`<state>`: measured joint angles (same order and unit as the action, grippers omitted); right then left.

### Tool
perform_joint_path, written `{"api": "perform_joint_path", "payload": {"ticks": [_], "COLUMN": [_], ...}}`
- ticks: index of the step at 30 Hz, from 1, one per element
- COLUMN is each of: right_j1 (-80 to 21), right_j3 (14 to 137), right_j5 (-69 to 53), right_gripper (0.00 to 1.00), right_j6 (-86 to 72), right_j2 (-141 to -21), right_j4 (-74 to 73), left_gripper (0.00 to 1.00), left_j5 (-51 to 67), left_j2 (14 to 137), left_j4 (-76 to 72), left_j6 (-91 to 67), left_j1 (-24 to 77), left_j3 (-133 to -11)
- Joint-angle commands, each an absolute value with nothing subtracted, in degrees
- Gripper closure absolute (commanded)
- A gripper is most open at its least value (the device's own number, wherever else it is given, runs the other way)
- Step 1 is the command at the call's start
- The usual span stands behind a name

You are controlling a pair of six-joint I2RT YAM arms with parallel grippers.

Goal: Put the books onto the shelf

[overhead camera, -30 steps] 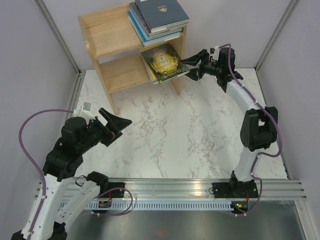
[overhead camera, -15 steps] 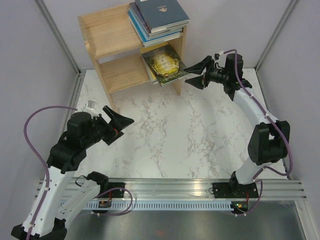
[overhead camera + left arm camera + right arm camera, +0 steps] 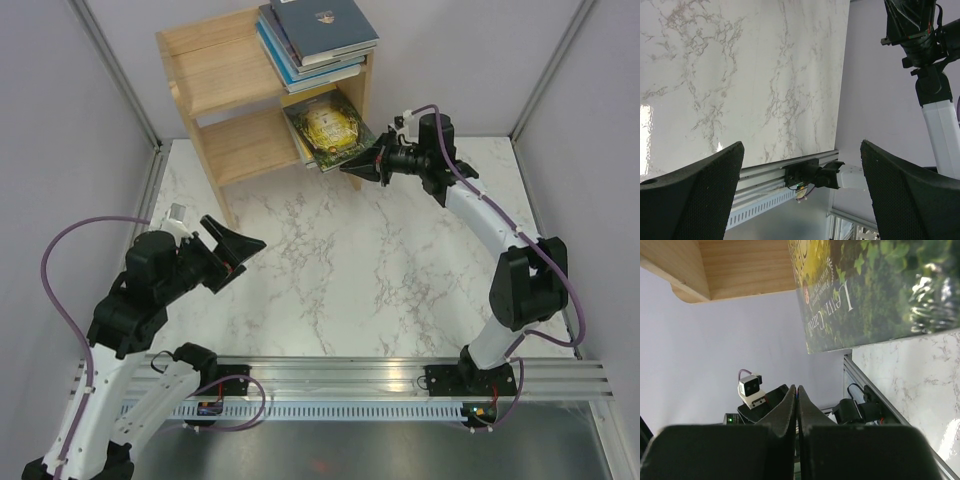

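There's the right hand (image 3: 372, 163) pinched fully shut, nothing between its fingers (image 3: 785, 412), tip right at the jutting corner of the green-and-gold book (image 3: 330, 128) on the lower tier of the shelf (image 3: 215, 80). Touching or not, can't tell. Over on the other side the left hand (image 3: 238, 250) is spread wide and empty, up above the desk (image 3: 350, 260), well apart from the shelf. Only the overhead view shows the stack of books (image 3: 315, 40) on the shelf's top. Only the right wrist view shows the cover's lettering close up.

The shelf (image 3: 215, 80) stands on the marble table (image 3: 350, 270), a book stack (image 3: 315, 40) on top (a green-gold book (image 3: 330, 128) on its lower tier).
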<state>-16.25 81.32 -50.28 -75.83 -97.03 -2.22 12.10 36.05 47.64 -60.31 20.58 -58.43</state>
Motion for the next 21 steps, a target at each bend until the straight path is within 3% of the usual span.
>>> {"api": "perform_joint_path", "payload": {"ticks": [1, 15, 21], "right_j1": [-16.35, -17.67, -17.84], "right_j3": [83.50, 78.84, 83.48], "right_j5": [-49.66, -49.48, -49.57], "right_gripper": [1.00, 1.00, 1.00], "right_j6": [-75.85, -72.07, -72.68], "right_j2": [-97.47, -97.91, -101.51], "right_j4": [-1.67, -3.08, -3.16], "left_gripper": [0.00, 0.00, 0.00], "left_j5": [11.16, 9.58, 9.41], "left_j2": [35.16, 34.98, 36.91], "left_j4": [47.55, 47.99, 47.81], "left_j6": [-59.24, -58.89, -58.36], "left_j1": [20.22, 20.21, 20.21], "left_j3": [-58.36, -58.71, -59.41]}}
